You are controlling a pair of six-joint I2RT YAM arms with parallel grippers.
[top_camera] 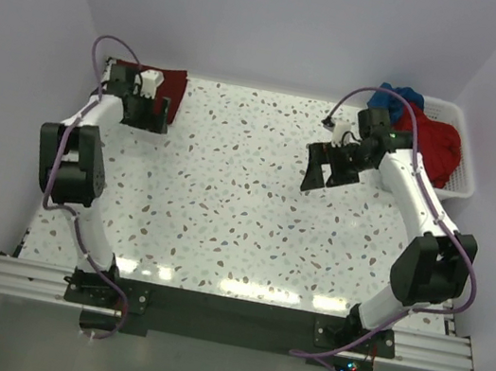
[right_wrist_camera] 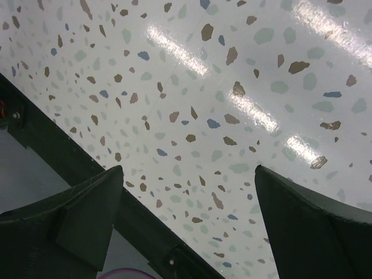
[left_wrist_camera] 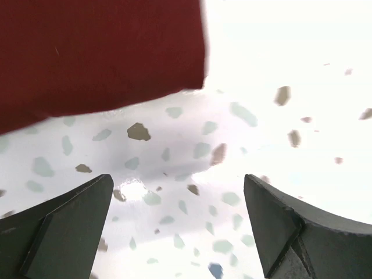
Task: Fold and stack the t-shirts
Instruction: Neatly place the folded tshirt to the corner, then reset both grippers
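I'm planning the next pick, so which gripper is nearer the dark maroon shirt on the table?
Left. The left gripper hangs open right at the maroon shirt's edge; the right gripper is far across the table, open, near the white basket.

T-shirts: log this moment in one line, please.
maroon t-shirt: on table, far left | red t-shirt, blue t-shirt: in basket | left hand: open, empty, near maroon t-shirt | right hand: open, empty

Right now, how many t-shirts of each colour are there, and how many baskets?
White slatted plastic basket: 1
Dark maroon cloth t-shirt, on the far left: 1
Bright red cloth t-shirt, in the basket: 1
Blue cloth t-shirt, in the basket: 1
Total: 4 things, 3 of them t-shirts
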